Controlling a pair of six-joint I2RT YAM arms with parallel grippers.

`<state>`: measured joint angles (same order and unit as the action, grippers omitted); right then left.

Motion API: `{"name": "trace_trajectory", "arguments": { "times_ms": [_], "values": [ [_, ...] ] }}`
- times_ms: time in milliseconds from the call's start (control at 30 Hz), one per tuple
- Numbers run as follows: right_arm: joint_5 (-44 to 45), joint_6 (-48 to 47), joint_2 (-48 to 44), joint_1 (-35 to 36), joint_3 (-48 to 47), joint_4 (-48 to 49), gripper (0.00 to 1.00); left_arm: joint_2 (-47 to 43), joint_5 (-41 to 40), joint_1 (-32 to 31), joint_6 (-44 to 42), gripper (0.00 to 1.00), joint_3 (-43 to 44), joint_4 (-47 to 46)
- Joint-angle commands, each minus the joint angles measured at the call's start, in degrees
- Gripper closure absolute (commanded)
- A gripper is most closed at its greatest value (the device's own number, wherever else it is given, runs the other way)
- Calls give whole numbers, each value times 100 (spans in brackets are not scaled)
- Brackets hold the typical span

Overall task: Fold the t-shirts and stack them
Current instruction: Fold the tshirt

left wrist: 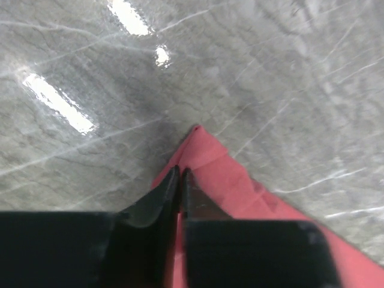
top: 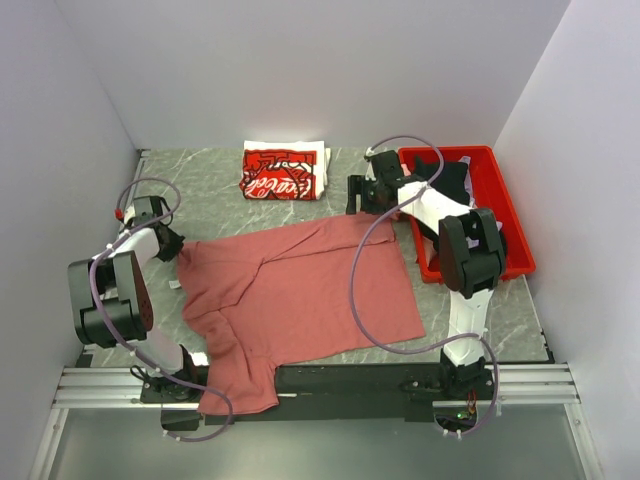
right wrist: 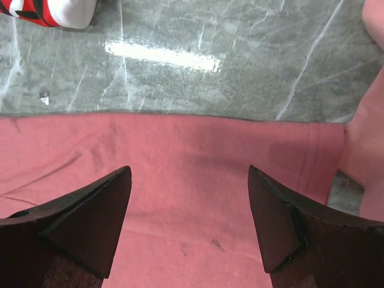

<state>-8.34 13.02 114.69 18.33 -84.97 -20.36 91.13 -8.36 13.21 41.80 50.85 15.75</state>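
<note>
The dusty-rose t-shirt (top: 300, 290) lies spread over the middle of the table, with its near left part hanging over the front edge. My left gripper (top: 177, 250) is shut on the shirt's far left corner (left wrist: 210, 162), and cloth shows between the closed fingers (left wrist: 165, 192). My right gripper (top: 355, 197) is open just above the shirt's far right edge (right wrist: 192, 198), with nothing between its fingertips (right wrist: 117, 186). A folded red-and-white t-shirt (top: 283, 172) lies at the back centre and also shows in the right wrist view (right wrist: 42, 12). A black t-shirt (top: 447, 180) lies in the bin.
A red plastic bin (top: 510, 215) stands at the right of the table, beside the right arm. Grey marble tabletop (top: 200, 190) shows around the shirts. White walls close in the left, back and right. A metal rail (top: 300, 385) runs along the front edge.
</note>
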Motion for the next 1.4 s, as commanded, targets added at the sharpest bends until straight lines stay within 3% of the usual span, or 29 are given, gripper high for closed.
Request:
{"name": "trace_trajectory", "arguments": {
  "times_ms": [0,67,333,567,933,1233,1367],
  "values": [
    [-45,34,70,-57,-327,-29,16,54,-130,23,-137,95,-14,42],
    [-89,26,140,-57,-354,-29,16,36,-157,50,-93,99,-49,16],
    [25,78,536,-84,-960,-459,18,97,97,199,38,99,74,-54],
    [192,237,378,-92,-354,-495,19,98,537,480,47,99,83,-204],
    [122,526,774,-356,-538,-829,19,431,1521,1052,214,99,197,-538],
    [34,544,932,-435,-617,-847,20,1336,2056,1078,364,99,987,-959],
    [60,623,1037,-497,-854,-891,20,2029,2313,1017,198,99,1872,-987]
  ]
}}
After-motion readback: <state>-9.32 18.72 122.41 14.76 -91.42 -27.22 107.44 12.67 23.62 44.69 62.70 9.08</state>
